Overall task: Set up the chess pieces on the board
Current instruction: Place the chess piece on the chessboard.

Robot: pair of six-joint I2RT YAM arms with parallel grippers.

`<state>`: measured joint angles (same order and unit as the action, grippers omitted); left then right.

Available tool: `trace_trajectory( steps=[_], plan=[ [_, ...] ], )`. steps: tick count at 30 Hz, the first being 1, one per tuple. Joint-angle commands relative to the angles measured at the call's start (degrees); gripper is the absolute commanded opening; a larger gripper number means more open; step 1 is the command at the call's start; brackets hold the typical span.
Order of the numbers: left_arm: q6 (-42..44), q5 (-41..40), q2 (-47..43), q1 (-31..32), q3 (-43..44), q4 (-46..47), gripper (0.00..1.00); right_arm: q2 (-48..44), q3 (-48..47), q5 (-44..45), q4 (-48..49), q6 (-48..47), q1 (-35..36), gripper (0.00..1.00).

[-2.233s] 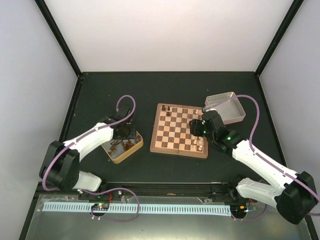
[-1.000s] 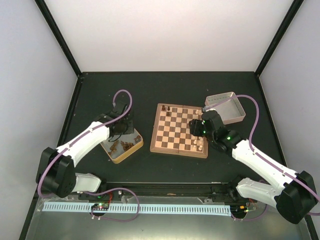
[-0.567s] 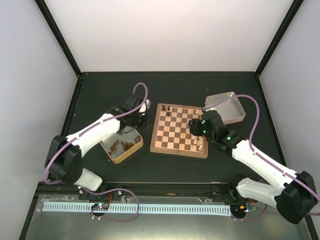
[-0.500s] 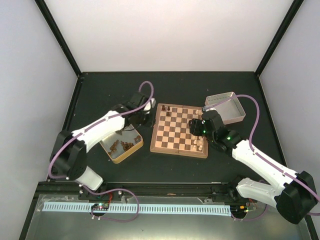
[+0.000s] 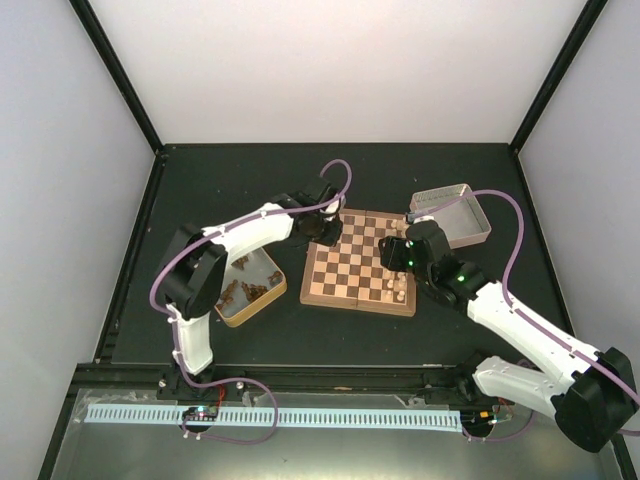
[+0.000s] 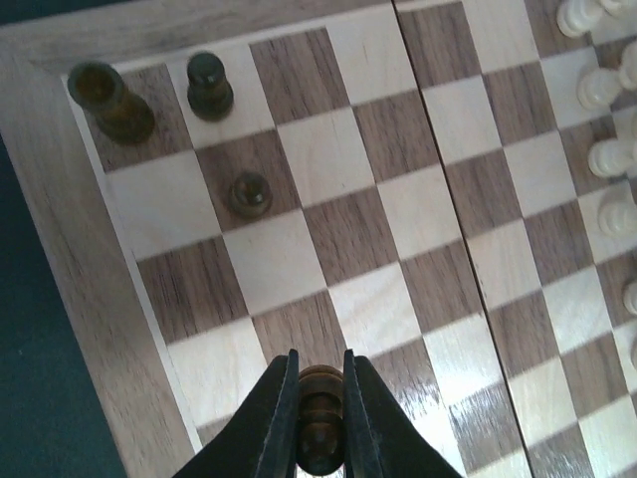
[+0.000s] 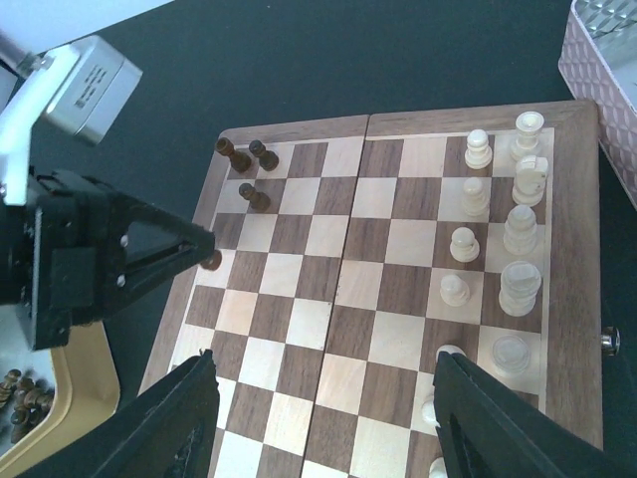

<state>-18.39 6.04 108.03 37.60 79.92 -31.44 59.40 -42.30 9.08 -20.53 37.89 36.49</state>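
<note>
The board (image 5: 350,272) lies mid-table, seen close in the left wrist view (image 6: 328,159) and the right wrist view (image 7: 318,289). Three dark chess pieces (image 6: 249,194) stand at its far left corner (image 7: 257,197). My left gripper (image 5: 327,232) hovers over the board's left edge, shut on another dark chess piece (image 6: 320,418) that is pinched between its fingertips (image 6: 319,363). From the right wrist, that piece (image 7: 211,261) shows at the tip of the left jaws. My right gripper (image 7: 328,398) hangs open above the board's near half (image 5: 395,255), holding nothing.
Pale cream pieces (image 7: 518,229) line the board's right side. A gold tin (image 5: 262,291) with more dark pieces sits left of the board. A pale pink box (image 5: 478,226) stands behind the right arm, its corner in view (image 7: 607,80).
My left arm rose from the gold tin and swung right to the board's far left area, still shut on a dark piece. The right arm has not moved.
</note>
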Motion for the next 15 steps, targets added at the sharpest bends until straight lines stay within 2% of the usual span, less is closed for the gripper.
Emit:
trace_trajectory(
  steps=[1, 6, 15],
  plan=[
    [0.33, -3.06, 3.20, 0.34, 5.02, -1.48, 0.07, -0.91, 0.54, 1.56, 1.10, 0.60, -0.48, 0.60],
    [-1.08, -5.07, 5.19, 0.30, 5.89, -0.63, 0.07, -0.69, 0.64, 1.36, 1.11, 0.52, -0.47, 0.60],
    [-0.33, -2.99, 7.86, 0.28, 8.17, 0.42, 0.09, -0.73, 0.68, 1.65, 0.69, 0.18, -0.52, 0.60]
  ],
)
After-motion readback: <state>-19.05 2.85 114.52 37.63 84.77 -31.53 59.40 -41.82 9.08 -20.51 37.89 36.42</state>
